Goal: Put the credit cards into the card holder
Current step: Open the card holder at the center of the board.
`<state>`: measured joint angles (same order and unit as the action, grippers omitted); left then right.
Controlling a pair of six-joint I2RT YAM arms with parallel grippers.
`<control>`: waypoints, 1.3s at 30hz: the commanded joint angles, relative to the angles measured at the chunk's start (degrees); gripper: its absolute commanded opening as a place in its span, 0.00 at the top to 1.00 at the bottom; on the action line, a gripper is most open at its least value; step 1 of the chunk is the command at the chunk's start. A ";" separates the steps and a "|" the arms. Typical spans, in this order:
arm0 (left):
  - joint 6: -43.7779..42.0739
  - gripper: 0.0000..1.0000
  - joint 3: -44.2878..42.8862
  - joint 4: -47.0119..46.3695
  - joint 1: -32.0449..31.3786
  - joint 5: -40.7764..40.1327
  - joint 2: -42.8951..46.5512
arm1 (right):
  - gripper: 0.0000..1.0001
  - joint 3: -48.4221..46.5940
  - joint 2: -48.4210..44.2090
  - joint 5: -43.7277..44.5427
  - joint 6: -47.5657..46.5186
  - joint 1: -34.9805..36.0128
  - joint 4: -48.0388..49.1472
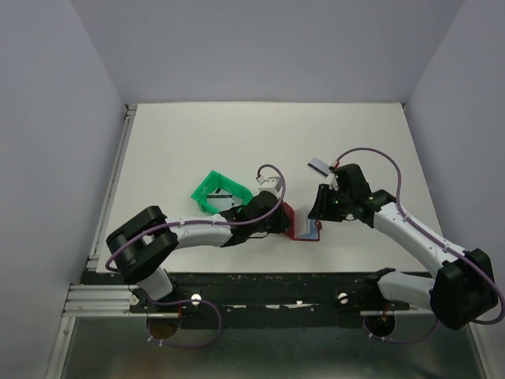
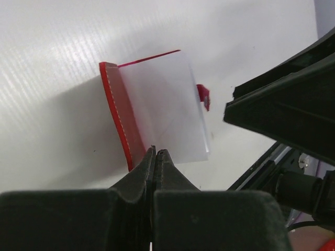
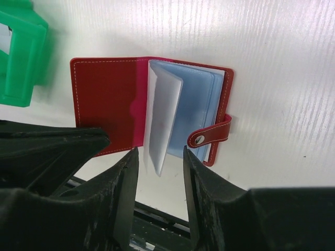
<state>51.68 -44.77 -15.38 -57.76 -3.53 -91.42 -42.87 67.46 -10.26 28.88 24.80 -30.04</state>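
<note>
Right jaws apart astride card holder [image 3: 104,99] sleeve [image 3: 165,115]; green tray [image 1: 207,185] holds card [image 1: 222,193].

**A:** What lies on the worktop [image 1: 197,134]?

**B:** A green plastic tray [image 1: 203,188], a little left of the middle. It is an open frame with low walls, and its outline narrows to a point on the far side.

**A:** And the worktop's surface?

**B:** Matte white. The wrist views show fine parallel ribbing across it.

**A:** What surrounds it?

**B:** Plain pale grey-lilac walls [image 1: 260,47] at the back and on both sides. A silvery metal rail [image 1: 117,185] runs along the left edge. A ribbed aluminium bar [image 1: 95,300] lies across the near left corner.
</note>
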 commanded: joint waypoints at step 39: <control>2.72 0.96 7.42 5.79 -1.22 -1.48 -3.95 | 0.91 2.00 18.93 -20.50 3.63 1.13 21.16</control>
<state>54.00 -40.42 -13.82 -58.00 -4.03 -95.26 -41.78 84.40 -25.98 31.59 25.04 -14.22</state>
